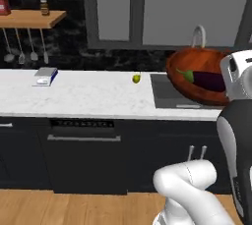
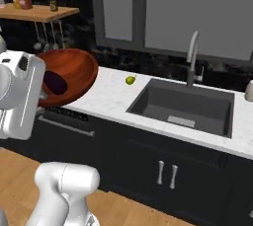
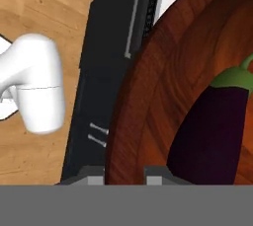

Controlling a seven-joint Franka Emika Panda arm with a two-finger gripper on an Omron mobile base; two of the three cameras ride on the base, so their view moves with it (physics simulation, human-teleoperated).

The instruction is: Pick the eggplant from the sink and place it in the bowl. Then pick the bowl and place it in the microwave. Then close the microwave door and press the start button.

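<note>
The jaws pinch the near rim of the bowl (image 3: 163, 72), lifted off the table (image 1: 88, 96) and tilted, so the eggplant (image 3: 212, 131) rests low inside for the microwave.

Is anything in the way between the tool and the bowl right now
No. The tool is already closed on the rim of the bowl, which it holds lifted and tilted with the eggplant lying inside. Nothing visible sits between them.

The reddish-brown wooden bowl (image 1: 189, 69) is lifted off the counter and tilted, with the glossy dark purple eggplant (image 1: 210, 80) lying inside, green stem cap up. The dark grey sink (image 2: 170, 102) has a light grey square at its bottom.
</note>
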